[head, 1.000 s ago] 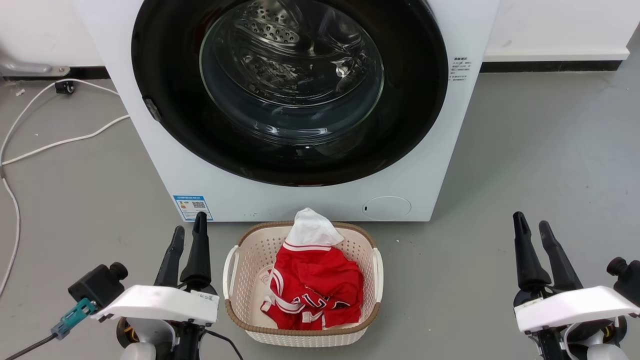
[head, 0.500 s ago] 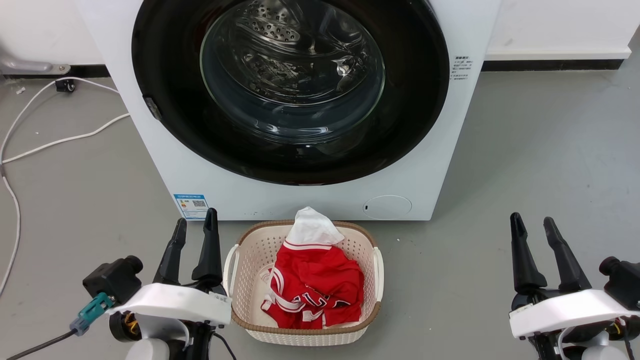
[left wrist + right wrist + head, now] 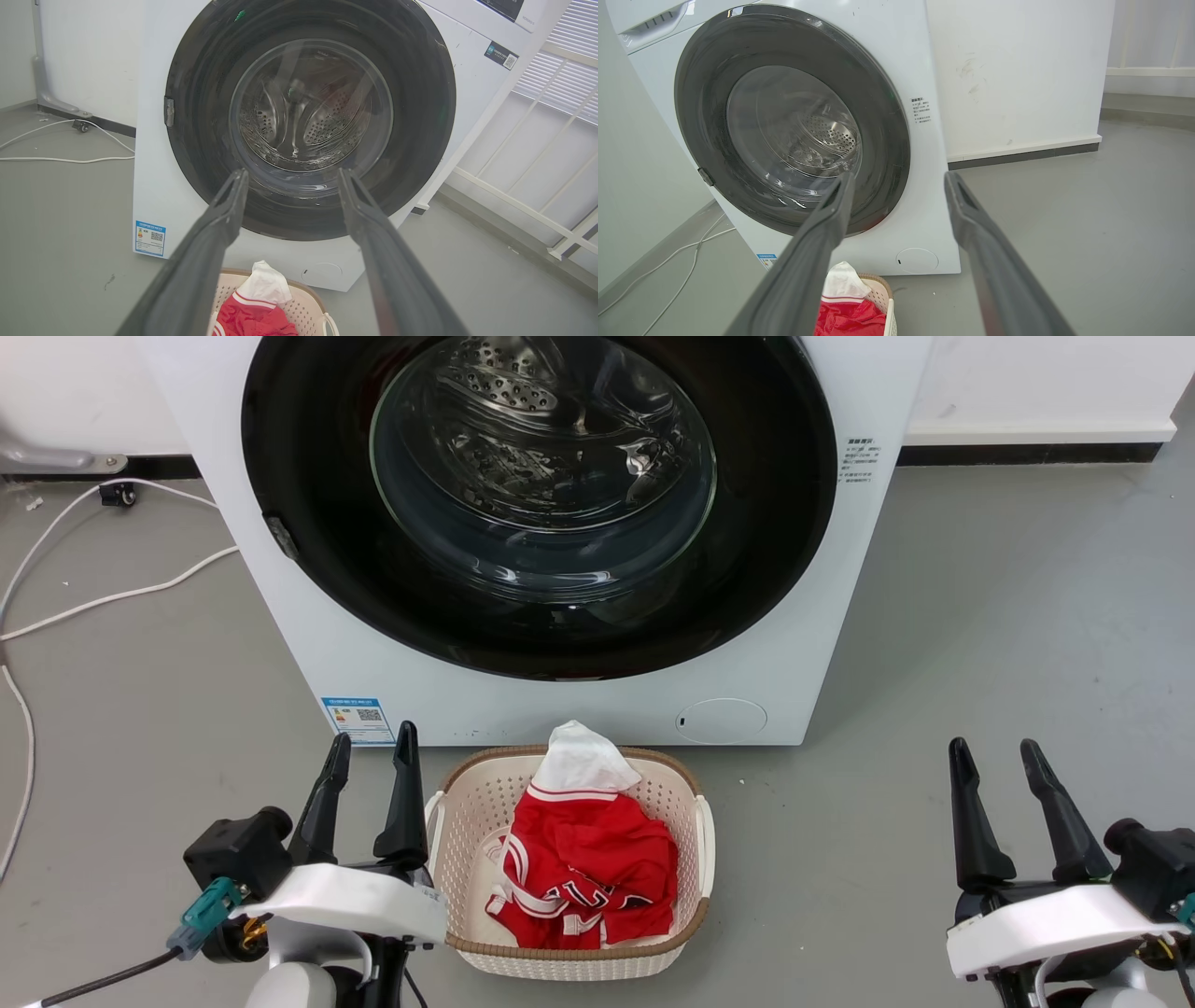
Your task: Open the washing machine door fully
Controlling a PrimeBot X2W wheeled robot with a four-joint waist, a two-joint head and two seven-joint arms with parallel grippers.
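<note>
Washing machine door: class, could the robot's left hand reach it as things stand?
Probably yes: the open, empty left hand faces the washing machine door across bare floor; the laundry basket sits beside it, not between.

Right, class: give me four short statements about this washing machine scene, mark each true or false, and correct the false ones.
1. The washing machine door is closed flush against the washing machine. True.
2. The left end effector is clamped on the door's edge. False: it is open, clear of the door, low down beside the laundry basket.
3. A red garment lies in the laundry basket, which sits on the floor in front of the machine. True.
4. The right end effector is shut on a piece of clothing. False: its fingers are spread apart and hold nothing.
</note>
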